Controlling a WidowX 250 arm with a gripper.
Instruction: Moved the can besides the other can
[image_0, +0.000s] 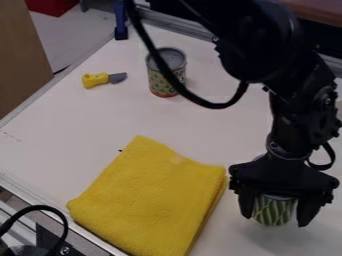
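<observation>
Yellow cloth (150, 200), folded, flat on the white table (50, 132); use it as landmark. Gripper (275, 220) is just beside the cloth, on the right of the view, pointing down. Green patterned can (272, 211) is there too, between the fingers, one on each side; jaws look clamped on it. Upright or nearly so, top part hidden by the gripper. Shadow under it suggests it's slightly off the surface, can't be sure.

Other can (159, 82), metal top, patterned label, stands upright beyond the cloth's far corner, well apart from the cloth. Black cable (210, 105) loops across the view beyond the cloth and partly covers that can. Toy knife (103, 79), yellow handle, lies beyond the cloth too, farther left than the other can.

Step in hand: grasp looks made, carry comes next. Cans well apart, so placement not done. Next move calls for enough lift, a path past the cloth toward the other can, then lowering upright right beside it and letting go. Risk: bumping the standing can on set-down.
</observation>
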